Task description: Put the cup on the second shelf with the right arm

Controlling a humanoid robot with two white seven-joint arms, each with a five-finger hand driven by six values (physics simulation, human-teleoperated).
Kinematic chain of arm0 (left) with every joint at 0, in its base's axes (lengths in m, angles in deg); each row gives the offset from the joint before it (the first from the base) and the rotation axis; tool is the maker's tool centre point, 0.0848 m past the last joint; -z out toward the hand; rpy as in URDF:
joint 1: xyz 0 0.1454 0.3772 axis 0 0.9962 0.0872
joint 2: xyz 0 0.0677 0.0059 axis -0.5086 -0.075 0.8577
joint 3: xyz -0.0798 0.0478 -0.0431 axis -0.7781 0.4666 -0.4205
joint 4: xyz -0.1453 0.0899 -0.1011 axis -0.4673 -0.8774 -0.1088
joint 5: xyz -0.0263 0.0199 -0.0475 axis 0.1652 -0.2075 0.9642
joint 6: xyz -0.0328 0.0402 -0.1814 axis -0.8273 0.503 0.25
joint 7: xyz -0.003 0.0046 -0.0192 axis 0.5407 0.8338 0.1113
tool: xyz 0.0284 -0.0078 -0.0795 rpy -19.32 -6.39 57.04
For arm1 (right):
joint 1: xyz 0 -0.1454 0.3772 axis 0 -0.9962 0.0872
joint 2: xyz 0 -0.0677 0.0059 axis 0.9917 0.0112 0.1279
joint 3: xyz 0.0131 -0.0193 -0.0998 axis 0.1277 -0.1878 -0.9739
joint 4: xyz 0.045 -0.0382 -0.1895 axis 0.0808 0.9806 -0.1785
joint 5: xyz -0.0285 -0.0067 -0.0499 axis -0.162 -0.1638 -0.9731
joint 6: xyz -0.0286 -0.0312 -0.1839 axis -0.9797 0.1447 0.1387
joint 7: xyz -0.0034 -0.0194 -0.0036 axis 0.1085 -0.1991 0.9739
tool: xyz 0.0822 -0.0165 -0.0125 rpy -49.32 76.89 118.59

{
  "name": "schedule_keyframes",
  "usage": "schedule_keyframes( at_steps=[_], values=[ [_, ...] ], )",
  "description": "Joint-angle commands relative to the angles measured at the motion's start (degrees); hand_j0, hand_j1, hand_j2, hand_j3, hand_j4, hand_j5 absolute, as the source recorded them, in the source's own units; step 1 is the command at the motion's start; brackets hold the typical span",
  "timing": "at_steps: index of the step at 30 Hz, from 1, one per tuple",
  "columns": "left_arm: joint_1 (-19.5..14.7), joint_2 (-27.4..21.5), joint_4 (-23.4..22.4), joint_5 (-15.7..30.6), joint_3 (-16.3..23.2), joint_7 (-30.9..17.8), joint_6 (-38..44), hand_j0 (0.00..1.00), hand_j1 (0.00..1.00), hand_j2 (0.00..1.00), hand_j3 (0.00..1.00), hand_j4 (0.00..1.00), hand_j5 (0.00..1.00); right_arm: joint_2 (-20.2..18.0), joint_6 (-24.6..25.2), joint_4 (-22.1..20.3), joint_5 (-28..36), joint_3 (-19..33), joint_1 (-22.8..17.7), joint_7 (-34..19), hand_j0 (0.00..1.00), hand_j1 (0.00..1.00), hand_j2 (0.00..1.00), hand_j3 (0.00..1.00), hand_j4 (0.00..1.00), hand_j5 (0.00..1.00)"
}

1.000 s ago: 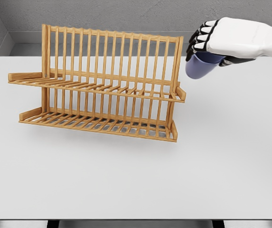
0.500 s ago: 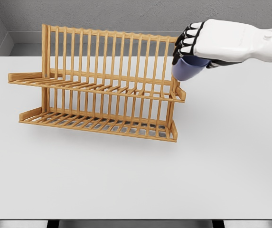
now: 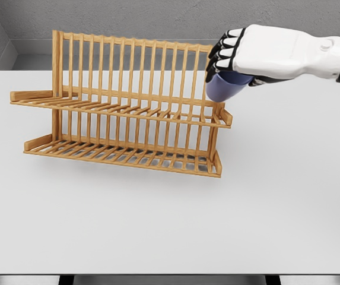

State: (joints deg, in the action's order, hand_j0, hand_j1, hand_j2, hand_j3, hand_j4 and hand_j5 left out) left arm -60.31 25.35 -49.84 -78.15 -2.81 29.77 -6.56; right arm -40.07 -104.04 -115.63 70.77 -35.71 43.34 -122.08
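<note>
Right hand [image 3: 232,56], fingers curled round the blue cup [image 3: 224,87], has shifted left from the upper right of frame. Cup now hangs above the right end of the rack's [image 3: 122,107] upper shelf [image 3: 116,110]. Placement close; lowering remains.

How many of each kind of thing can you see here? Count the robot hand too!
Wooden rack: 1
Blue cup: 1
Right hand, holding the cup: 1
White table: 1
Total: 4
</note>
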Motion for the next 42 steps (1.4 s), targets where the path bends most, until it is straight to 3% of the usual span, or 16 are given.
schedule_keyframes(
  at_steps=[1,23,26,28,29,42],
  values=[
    [0.0,0.0,0.0,0.0,0.0,0.0,0.0,1.00,1.00,1.00,1.00,1.00,1.00,0.2,0.2,0.0,0.3,0.0,0.0,0.0,0.67,0.67,0.67,0.67,0.67,0.67],
    [0.0,0.0,0.0,0.0,0.0,0.0,0.0,1.00,1.00,1.00,1.00,1.00,1.00,5.8,0.2,-0.9,0.0,-5.1,-0.2,0.0,0.67,0.67,0.67,0.67,0.67,0.67],
    [0.0,0.0,0.0,0.1,0.0,0.0,0.0,1.00,1.00,1.00,1.00,1.00,1.00,5.3,0.2,-1.5,0.0,-5.4,-0.4,0.0,0.69,0.69,0.69,0.69,0.69,0.69],
    [0.0,0.0,0.0,0.0,0.0,0.0,0.0,1.00,1.00,1.00,1.00,1.00,1.00,5.2,0.2,-1.5,0.0,-5.4,-0.5,0.0,0.77,0.77,0.77,0.77,0.77,0.77],
    [0.0,0.0,0.0,0.0,0.0,0.0,0.0,1.00,1.00,1.00,1.00,1.00,1.00,5.2,0.2,-1.5,0.1,-5.4,-0.6,0.0,1.00,1.00,1.00,1.00,1.00,1.00],
    [0.0,0.0,0.0,0.1,0.0,0.0,0.0,1.00,1.00,1.00,1.00,1.00,1.00,4.8,0.2,-1.5,0.1,-3.4,-0.1,0.0,1.00,1.00,1.00,1.00,1.00,1.00]
  ],
)
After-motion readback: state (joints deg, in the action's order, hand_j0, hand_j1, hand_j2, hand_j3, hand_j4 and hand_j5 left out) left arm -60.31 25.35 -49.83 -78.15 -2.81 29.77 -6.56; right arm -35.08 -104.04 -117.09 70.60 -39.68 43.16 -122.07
